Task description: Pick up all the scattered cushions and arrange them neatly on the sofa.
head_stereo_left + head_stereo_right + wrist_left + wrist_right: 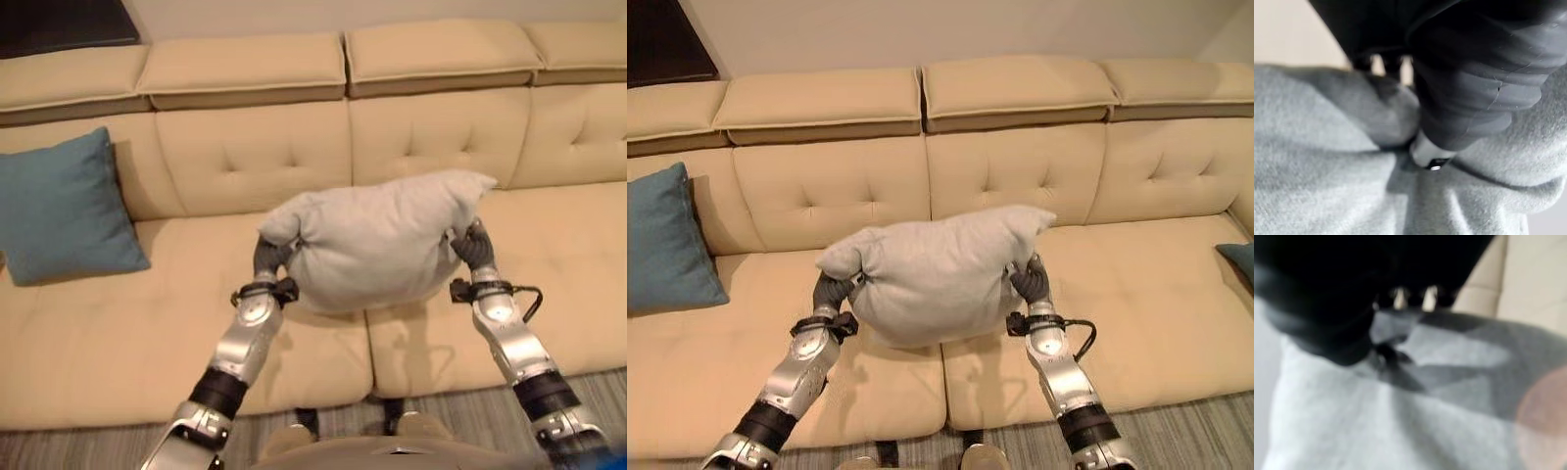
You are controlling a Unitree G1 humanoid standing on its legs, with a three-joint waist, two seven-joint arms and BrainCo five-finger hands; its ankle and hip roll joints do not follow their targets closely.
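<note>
Across the beige sofa [88, 343] one blue cushion [64, 208] is already leaning upright, while I am gripping the grey cushion [377, 240] above the seat between left hand [269, 257] and right hand [473, 247], placement pending.

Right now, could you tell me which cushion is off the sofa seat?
The light grey cushion, held between both hands; the teal cushion leans against the sofa backrest.

Two head views looking down at the sofa [441, 323], both wrist views pressed close against the grey cushion [1327, 186]
</note>
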